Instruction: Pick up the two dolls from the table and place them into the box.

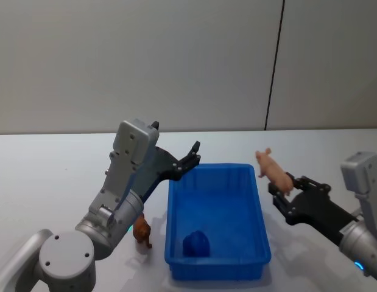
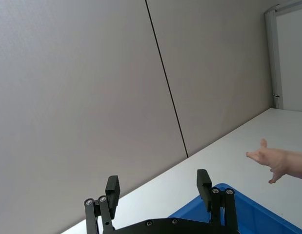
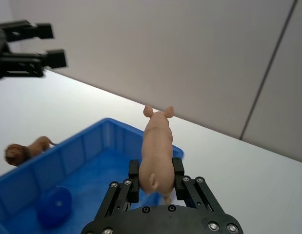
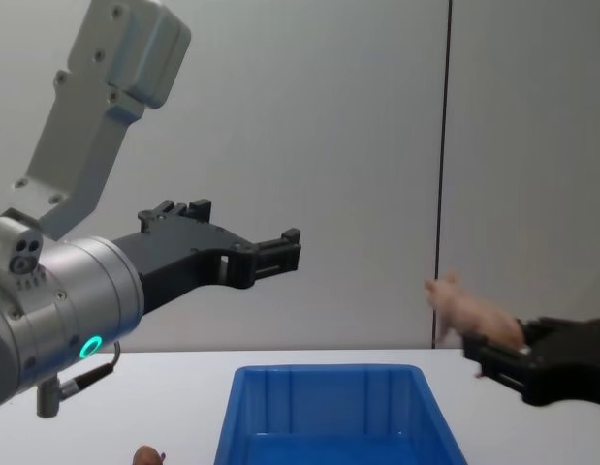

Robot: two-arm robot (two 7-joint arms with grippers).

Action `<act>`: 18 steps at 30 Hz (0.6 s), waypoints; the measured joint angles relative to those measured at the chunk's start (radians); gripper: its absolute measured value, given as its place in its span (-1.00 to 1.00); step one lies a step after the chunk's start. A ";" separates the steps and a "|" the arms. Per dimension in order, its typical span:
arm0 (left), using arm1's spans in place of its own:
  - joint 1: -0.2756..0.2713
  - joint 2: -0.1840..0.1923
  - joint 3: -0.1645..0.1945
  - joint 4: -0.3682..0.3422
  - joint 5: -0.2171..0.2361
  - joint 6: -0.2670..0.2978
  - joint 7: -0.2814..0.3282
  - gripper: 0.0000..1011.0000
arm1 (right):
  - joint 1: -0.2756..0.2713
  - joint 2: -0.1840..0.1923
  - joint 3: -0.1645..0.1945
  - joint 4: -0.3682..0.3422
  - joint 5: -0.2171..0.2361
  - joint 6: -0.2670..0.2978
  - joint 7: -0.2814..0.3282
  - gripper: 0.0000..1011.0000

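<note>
My right gripper (image 1: 283, 190) is shut on the pale pink doll (image 1: 272, 168) and holds it in the air just right of the blue box (image 1: 215, 267), level with its far right corner. In the right wrist view the pink doll (image 3: 157, 145) stands between the fingers (image 3: 134, 177), above the box rim (image 3: 82, 134). The reddish-brown doll (image 1: 142, 231) stands on the white table (image 1: 54, 182) beside the box's left wall. My left gripper (image 1: 191, 156) hangs open and holds nothing, raised above the box's far left corner.
A round blue object (image 1: 196, 244) lies inside the box near its front wall. The left arm's grey forearm (image 1: 124, 176) slants over the brown doll. White table stretches on both sides of the box, with a grey wall behind.
</note>
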 joint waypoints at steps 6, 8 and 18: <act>0.000 0.000 0.000 0.000 0.000 0.000 0.000 0.98 | 0.022 -0.020 -0.014 -0.005 -0.007 0.026 0.042 -0.25; 0.000 0.000 0.000 0.000 0.000 0.000 0.000 0.98 | 0.034 -0.030 -0.021 0.001 -0.012 0.038 0.057 -0.25; 0.000 0.000 0.000 0.000 0.000 0.000 0.000 0.98 | 0.082 -0.067 -0.040 0.053 -0.035 0.080 0.102 0.12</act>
